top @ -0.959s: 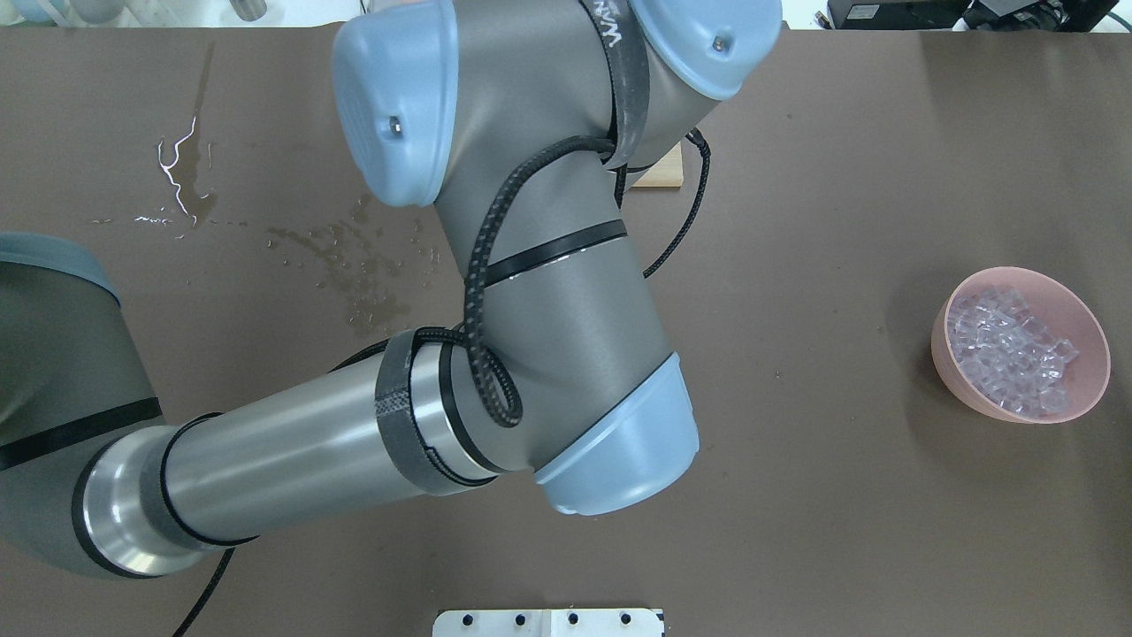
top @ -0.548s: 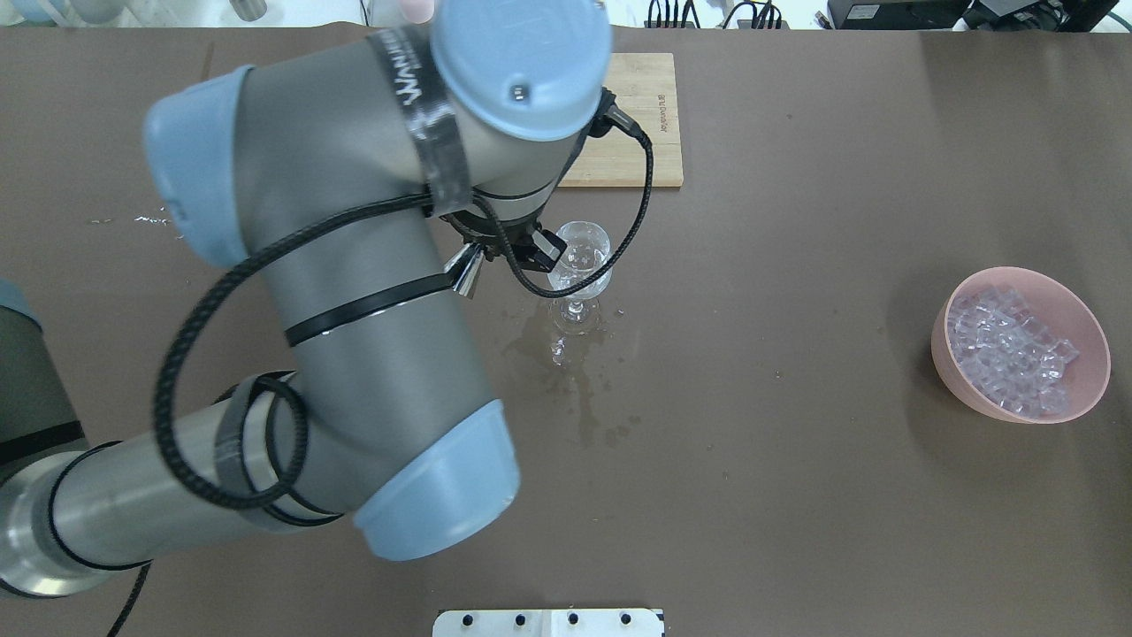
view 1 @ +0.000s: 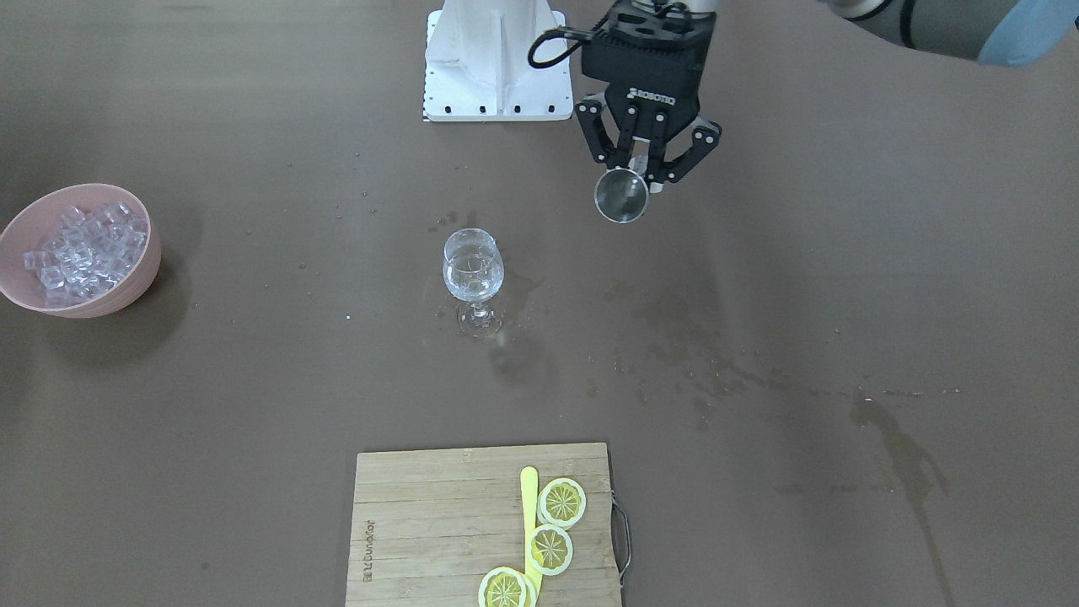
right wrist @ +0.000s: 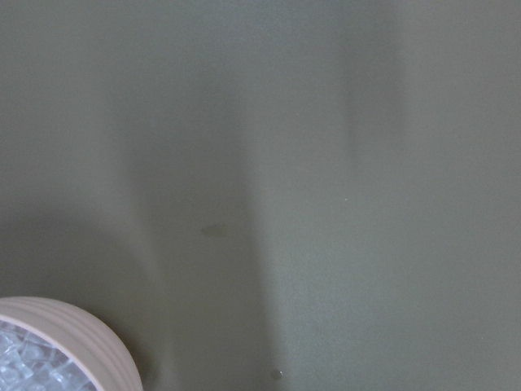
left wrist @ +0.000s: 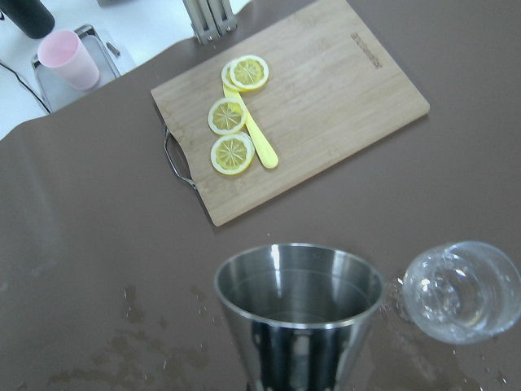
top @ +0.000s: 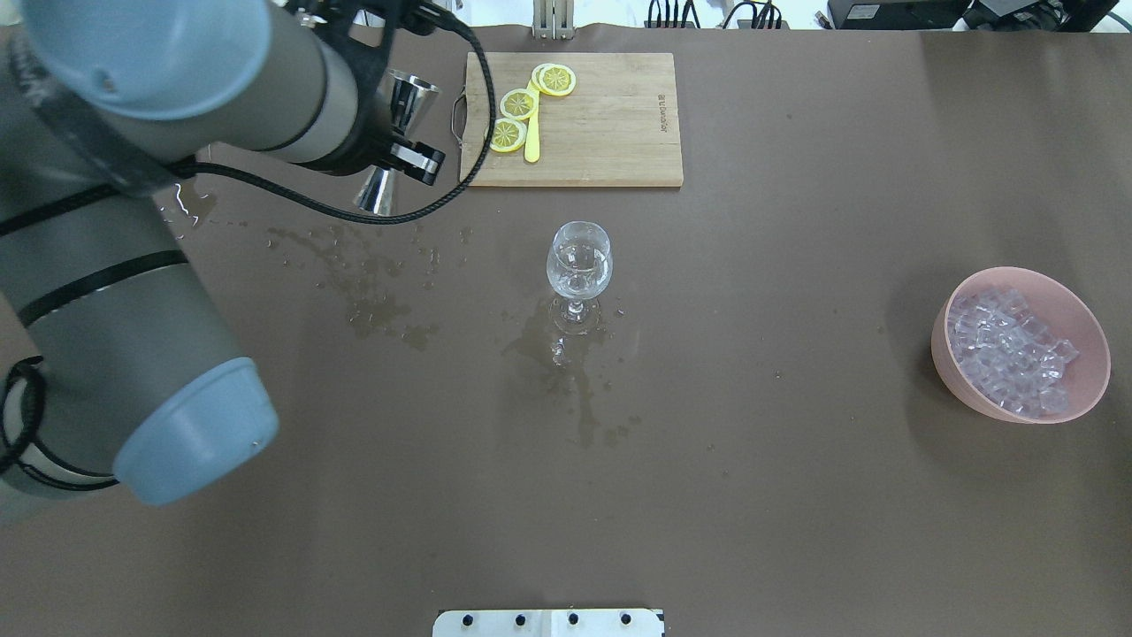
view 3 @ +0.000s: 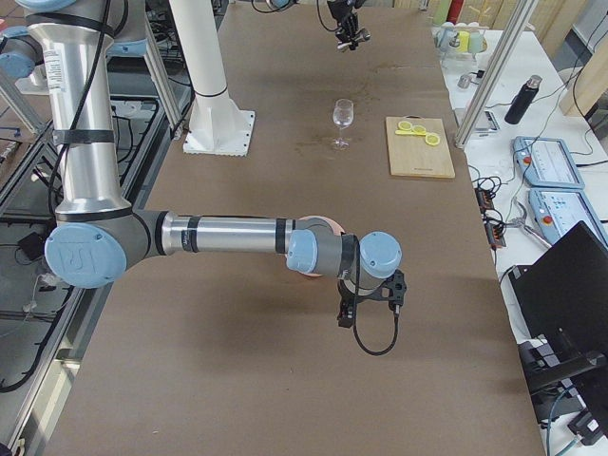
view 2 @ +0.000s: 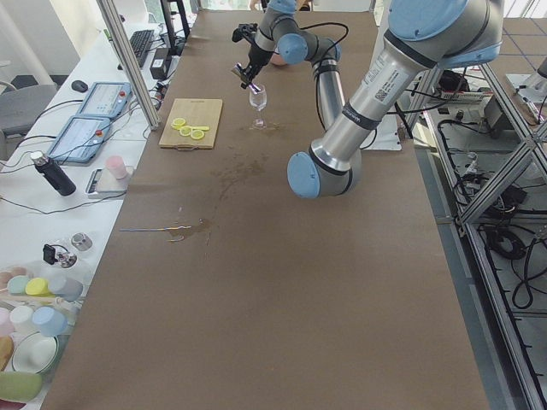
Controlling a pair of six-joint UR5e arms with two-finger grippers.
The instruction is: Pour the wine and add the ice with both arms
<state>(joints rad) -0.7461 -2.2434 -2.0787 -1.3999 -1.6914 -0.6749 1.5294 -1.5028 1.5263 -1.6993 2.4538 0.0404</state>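
Steel measuring cup [top: 409,104] is at the upper left of the overhead view, pinched in the left hand [top: 405,152], up above the brown desk [top: 796,495]. Wet marks [top: 371,292] lie on the desk just below it in the picture. Next, at the top middle, a wooden board [top: 610,133] has lemon slices [top: 517,104] on it. In the middle stands a wine glass [top: 578,265] with a little clear wine [top: 579,285] inside. Far right, a pink bowl [top: 1095,372] is full of ice [top: 1008,349]. The right hand [view 3: 370,302] hangs near that bowl; I cannot tell if it is spread or pressed together.
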